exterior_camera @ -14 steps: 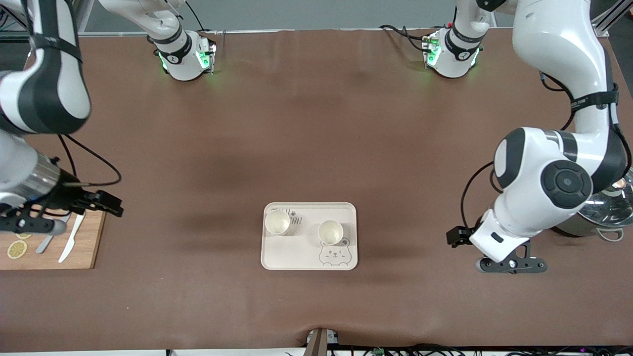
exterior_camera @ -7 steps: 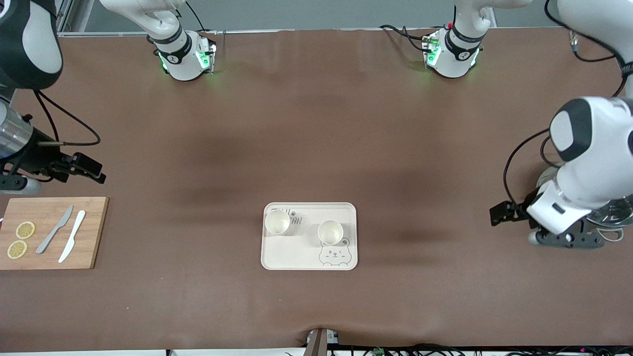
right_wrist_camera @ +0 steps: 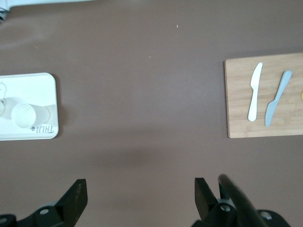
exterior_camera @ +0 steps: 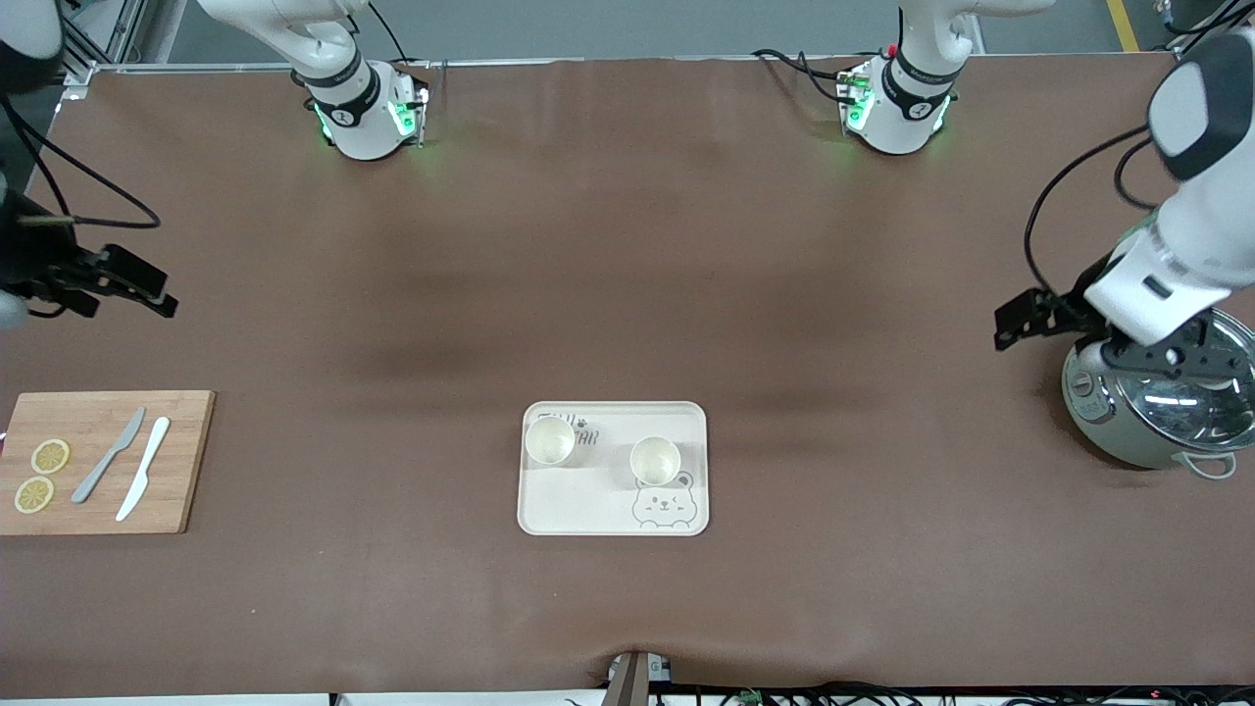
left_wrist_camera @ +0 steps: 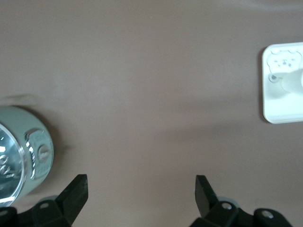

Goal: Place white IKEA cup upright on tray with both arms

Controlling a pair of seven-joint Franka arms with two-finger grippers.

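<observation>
The cream tray (exterior_camera: pixel 588 500) with a bear face lies on the brown table near the front camera. Two white cups (exterior_camera: pixel 549 440) (exterior_camera: pixel 655 461) stand upright on it, mouths up, apart from each other. My left gripper (left_wrist_camera: pixel 141 182) is open and empty, up over the table beside a metal pot, well away from the tray (left_wrist_camera: pixel 279 111). My right gripper (right_wrist_camera: pixel 140 185) is open and empty over bare table at the right arm's end. Its view shows the tray (right_wrist_camera: pixel 33 85) and a cup (right_wrist_camera: pixel 23 115) far off.
A wooden cutting board (exterior_camera: pixel 181 461) with two knives and lemon slices lies at the right arm's end, also in the right wrist view (right_wrist_camera: pixel 236 94). A metal pot (exterior_camera: pixel 1128 431) stands at the left arm's end, under the left hand, also in the left wrist view (left_wrist_camera: pixel 40 151).
Both arms have swung outward from the tray. The left gripper went to over the pot. The right gripper left the cutting board and rose toward the table's edge. The cups have not moved.
</observation>
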